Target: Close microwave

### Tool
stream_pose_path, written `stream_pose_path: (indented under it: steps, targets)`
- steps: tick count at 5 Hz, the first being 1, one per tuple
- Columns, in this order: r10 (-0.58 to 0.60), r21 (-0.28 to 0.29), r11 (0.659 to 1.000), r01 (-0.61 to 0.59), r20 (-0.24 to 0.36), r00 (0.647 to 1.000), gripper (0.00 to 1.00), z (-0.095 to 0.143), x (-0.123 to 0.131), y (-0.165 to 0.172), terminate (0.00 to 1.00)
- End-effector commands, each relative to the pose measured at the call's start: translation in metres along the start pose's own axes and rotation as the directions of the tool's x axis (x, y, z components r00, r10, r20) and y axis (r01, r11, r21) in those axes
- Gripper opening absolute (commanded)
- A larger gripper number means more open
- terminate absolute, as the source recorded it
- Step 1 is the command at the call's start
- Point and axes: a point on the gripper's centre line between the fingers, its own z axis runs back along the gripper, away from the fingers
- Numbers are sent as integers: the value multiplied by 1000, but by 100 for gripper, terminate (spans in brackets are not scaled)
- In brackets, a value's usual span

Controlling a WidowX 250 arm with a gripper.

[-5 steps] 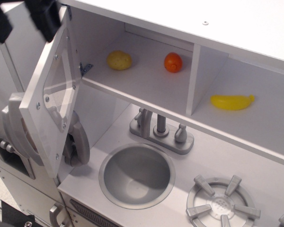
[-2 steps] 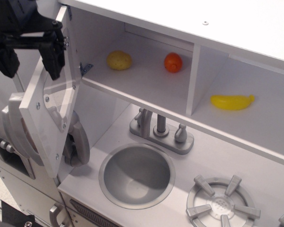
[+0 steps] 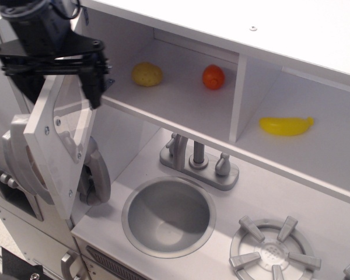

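The microwave (image 3: pixel 181 99) is the white box compartment at the upper left. Its light grey door (image 3: pixel 46 153) with a clear window stands swung wide open to the left. A yellow fruit (image 3: pixel 147 74) and an orange fruit (image 3: pixel 213 77) lie inside. My black gripper (image 3: pixel 57 86) is open at the top left, above the door's upper edge. One finger (image 3: pixel 94 87) hangs on the cavity side of the door and the other (image 3: pixel 22 87) on its outer side. The door's long handle is hidden.
A yellow banana (image 3: pixel 286 126) lies in the doorless shelf compartment to the right. Below are a faucet (image 3: pixel 199 164), a round sink (image 3: pixel 169 217) and a stove burner (image 3: pixel 273 254). A curved silver handle (image 3: pixel 20 160) on a grey panel sits behind the open door.
My gripper has come down and to the right, from the top left corner to just over the door's upper edge. The door has not moved.
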Motion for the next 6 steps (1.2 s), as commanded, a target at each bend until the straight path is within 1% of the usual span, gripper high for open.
stream_pose_path:
  steps: [1,2,3,4,5,6]
  targets:
    - [-10,-91,996,8,-25,1000,100,32,9,-71,0]
    - [-19,-129,991,16,-22,1000,100,46,12,-106,0]
    - [-83,-194,979,68,-70,994,100,75,-5,-130,0]
    - [-139,-162,979,124,-82,987,100,72,-31,-100,0]
    - [-199,-152,971,183,-102,975,100,55,-59,-62,0]
    - [-227,-95,972,216,-115,967,100,38,-81,-43,0]
